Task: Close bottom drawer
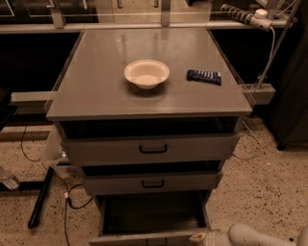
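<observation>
Flat grey metal cabinet top [96, 86]: round cream bowl [147, 73] near centre, upright. Dark rectangular flat packet [204, 76] to the right of it, apart from the bowl, near the right edge. Widest grey metal drawer [110, 150] under the top, pulled out a bit, black loop handle. Mid-sized grey metal drawer [115, 183] below that, also out a bit. Speckled beige floor [269, 187]. Black cables [67, 209] and a black bar [41, 197] on the floor at left. White power strip [240, 13] top right, white cord [269, 53] hanging from it.
</observation>
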`<control>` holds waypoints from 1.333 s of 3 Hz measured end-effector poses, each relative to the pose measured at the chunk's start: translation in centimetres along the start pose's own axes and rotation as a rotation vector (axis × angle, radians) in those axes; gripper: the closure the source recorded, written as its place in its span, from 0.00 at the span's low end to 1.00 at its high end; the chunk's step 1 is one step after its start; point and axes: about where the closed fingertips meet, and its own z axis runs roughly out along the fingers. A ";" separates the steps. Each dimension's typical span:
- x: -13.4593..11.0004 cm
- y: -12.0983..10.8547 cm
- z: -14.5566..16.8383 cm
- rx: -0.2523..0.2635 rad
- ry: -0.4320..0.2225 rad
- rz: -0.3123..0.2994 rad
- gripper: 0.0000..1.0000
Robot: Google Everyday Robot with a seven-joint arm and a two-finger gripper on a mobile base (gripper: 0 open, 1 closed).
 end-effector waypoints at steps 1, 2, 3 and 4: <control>-1.2 -1.7 0.6 0.015 -0.024 -0.016 0.00; -1.2 -1.6 0.6 0.015 -0.024 -0.016 0.19; -4.2 -4.9 2.2 0.017 -0.058 -0.079 0.42; -4.6 -6.0 2.2 0.029 -0.060 -0.088 0.46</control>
